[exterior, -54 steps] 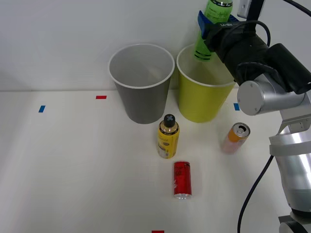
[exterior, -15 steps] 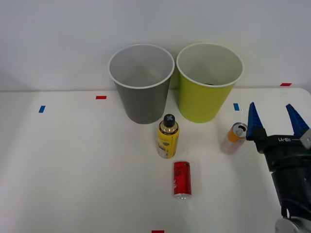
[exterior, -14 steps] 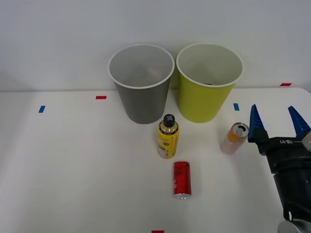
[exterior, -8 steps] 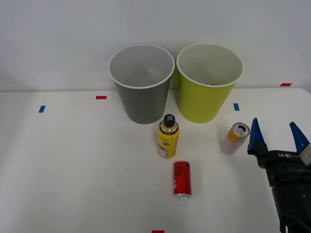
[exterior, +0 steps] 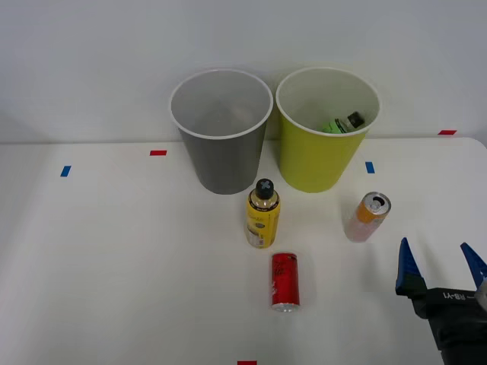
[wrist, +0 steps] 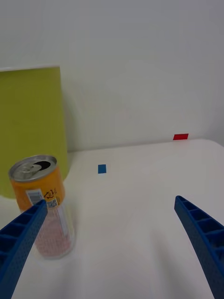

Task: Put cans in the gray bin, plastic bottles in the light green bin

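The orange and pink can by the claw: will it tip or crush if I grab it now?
The orange and pink can stands upright, tall and narrow, so a sideways nudge would probably tip it. Its tab hole looks open, so it is likely empty, light and easily dented. The open right claw is not yet lined up to straddle it squarely.

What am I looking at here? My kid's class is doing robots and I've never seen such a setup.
It is a two-armed robot sorting rubbish on a white table. One picture looks down from above its arms; the other comes from a camera on its right wrist.

The two blue prongs are the right gripper, open and holding nothing.

At the back stand a gray bin and a light green bin, which has a green bottle inside.

On the table are a yellow bottle, a red can lying down, and an orange can, seen close up from the wrist.
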Controlling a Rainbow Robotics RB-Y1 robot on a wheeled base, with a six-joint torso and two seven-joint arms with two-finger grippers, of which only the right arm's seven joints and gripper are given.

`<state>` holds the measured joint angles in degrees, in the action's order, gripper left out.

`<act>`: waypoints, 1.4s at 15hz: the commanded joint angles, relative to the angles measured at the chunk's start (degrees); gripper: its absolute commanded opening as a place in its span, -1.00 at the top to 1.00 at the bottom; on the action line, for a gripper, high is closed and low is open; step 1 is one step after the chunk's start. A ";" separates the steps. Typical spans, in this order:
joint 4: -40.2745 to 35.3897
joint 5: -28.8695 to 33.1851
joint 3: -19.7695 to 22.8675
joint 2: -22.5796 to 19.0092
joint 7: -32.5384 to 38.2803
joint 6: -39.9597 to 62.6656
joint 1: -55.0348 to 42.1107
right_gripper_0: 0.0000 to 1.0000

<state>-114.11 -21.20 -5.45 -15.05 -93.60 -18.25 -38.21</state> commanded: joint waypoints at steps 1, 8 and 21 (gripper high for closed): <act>0.03 -0.42 -2.55 0.54 -0.09 -0.47 -3.19 -0.87; 12.25 0.46 -8.26 3.09 0.97 -19.02 -1.61 -0.87; 13.92 38.87 -0.53 9.60 15.29 -17.61 -3.19 -0.87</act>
<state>-100.19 12.21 -7.74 -6.91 -84.58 -35.75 -40.83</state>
